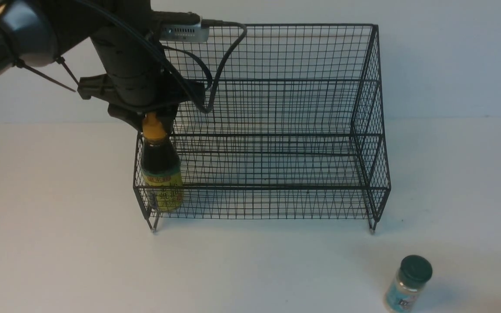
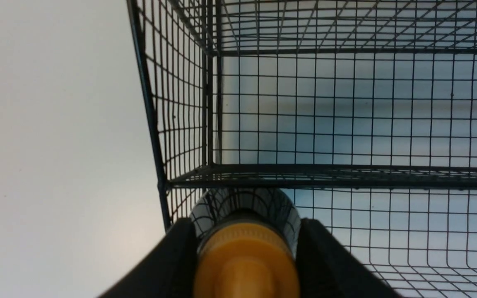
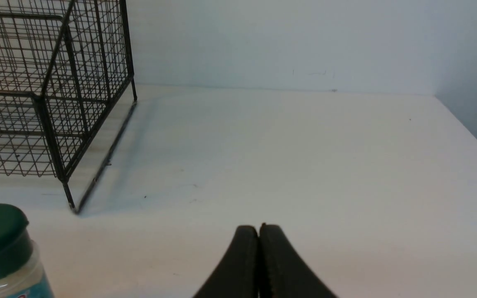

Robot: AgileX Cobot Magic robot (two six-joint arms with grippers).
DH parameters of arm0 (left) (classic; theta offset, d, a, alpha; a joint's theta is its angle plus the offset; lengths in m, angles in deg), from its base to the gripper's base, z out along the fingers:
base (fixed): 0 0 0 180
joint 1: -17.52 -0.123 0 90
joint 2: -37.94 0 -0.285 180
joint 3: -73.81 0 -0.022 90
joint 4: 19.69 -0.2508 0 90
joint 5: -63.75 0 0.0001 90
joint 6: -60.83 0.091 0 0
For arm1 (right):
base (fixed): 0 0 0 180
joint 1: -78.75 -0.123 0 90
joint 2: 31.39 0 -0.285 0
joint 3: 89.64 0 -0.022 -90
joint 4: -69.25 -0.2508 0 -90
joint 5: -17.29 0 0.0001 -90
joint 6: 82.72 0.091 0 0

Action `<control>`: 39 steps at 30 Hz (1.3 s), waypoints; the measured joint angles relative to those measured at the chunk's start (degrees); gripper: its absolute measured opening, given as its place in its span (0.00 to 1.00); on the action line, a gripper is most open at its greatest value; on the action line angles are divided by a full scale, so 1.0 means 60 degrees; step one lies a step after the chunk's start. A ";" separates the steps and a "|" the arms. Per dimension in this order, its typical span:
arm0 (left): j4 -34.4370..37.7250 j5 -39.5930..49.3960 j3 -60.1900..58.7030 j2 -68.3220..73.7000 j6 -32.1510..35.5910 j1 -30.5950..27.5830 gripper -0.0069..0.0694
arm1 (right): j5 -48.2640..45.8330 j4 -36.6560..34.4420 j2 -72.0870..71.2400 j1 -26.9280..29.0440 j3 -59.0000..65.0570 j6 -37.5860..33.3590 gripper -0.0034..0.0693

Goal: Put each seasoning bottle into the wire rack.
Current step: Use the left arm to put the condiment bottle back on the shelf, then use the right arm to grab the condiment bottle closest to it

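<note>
Grip on bottle cap: left gripper (image 1: 155, 124) at the left end of the wire rack (image 1: 276, 188).
Fingers (image 2: 172, 265) of the left gripper clamp either side of the orange-yellow nozzle cap of the dark-liquid bottle (image 1: 161, 174), taken from above. The bottle is upright, yellow label to the front, inside the rack's lowest front tier by its left side wall; whether its base rests on the mesh floor cannot be told. Other arm: right gripper (image 3: 259, 236) closed, jaws pressed together, empty, above the white table (image 1: 59, 217). Remaining item: small clear jar (image 1: 409, 282), dark green lid, teal label, on the table outside the rack, in front of its right end.
</note>
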 joint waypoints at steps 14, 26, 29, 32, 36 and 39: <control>0.0146 0.0182 -0.0018 -0.0074 0.0815 0.0000 0.68 | 0.0000 0.0000 0.0000 0.0000 0.0000 0.0000 0.03; -0.0200 0.0299 0.0123 -0.2144 0.1226 0.0143 0.68 | 0.0000 0.0000 0.0000 0.0000 0.0000 0.0000 0.03; -0.0199 0.0367 0.0123 -0.3056 0.1885 0.0258 0.63 | 0.0000 0.0000 0.0000 0.0000 0.0000 0.0000 0.03; -0.0103 0.0382 0.0123 -0.3767 0.2270 0.0304 0.52 | 0.0000 0.0000 0.0000 0.0000 0.0000 0.0000 0.03; 0.0361 0.0390 -0.0309 -0.5630 0.2718 0.0306 0.24 | 0.0000 0.0000 0.0000 0.0000 0.0000 0.0000 0.03; 0.1059 0.0390 -0.1715 -0.7663 0.3038 0.0306 0.10 | 0.0000 0.0000 0.0000 0.0000 0.0000 0.0000 0.03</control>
